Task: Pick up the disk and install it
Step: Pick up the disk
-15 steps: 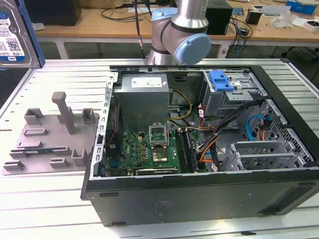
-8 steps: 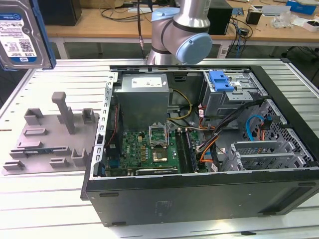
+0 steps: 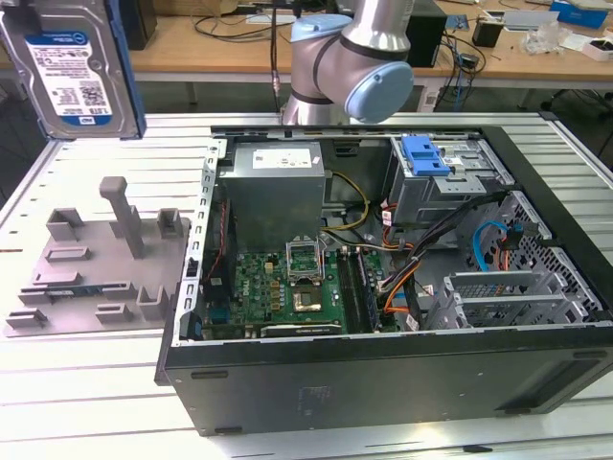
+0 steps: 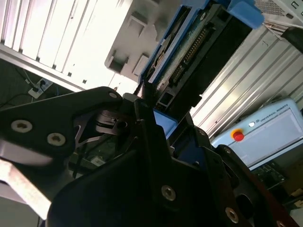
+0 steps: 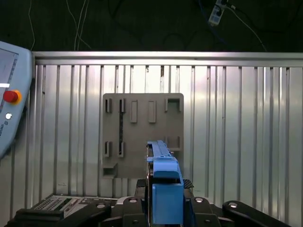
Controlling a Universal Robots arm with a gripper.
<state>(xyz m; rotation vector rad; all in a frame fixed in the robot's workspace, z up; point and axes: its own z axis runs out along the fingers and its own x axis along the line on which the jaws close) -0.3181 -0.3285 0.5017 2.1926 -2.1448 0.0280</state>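
The disk (image 3: 72, 72), a silver drive with a white-and-blue label in a bright blue carrier frame, hangs high in the air at the exterior view's far left, above the grey fixture plate (image 3: 96, 264). In both wrist views it appears edge-on (image 5: 163, 161) (image 4: 189, 52), rising out of my black gripper (image 5: 165, 187) (image 4: 154, 101), which is shut on its blue carrier end. The open computer case (image 3: 383, 374) lies to the exterior view's right of the disk. Inside the case, at its back right, stands the grey drive cage (image 3: 460, 187) with a blue bracket (image 3: 426, 153) on top.
The robot arm's grey and blue joints (image 3: 350, 57) stand behind the case. A power supply (image 3: 273, 187), motherboard (image 3: 287, 287) and loose cables (image 3: 421, 249) fill the case. A teach pendant (image 5: 7, 109) lies on the slatted aluminium table (image 5: 236, 132) beside the fixture plate (image 5: 142, 137).
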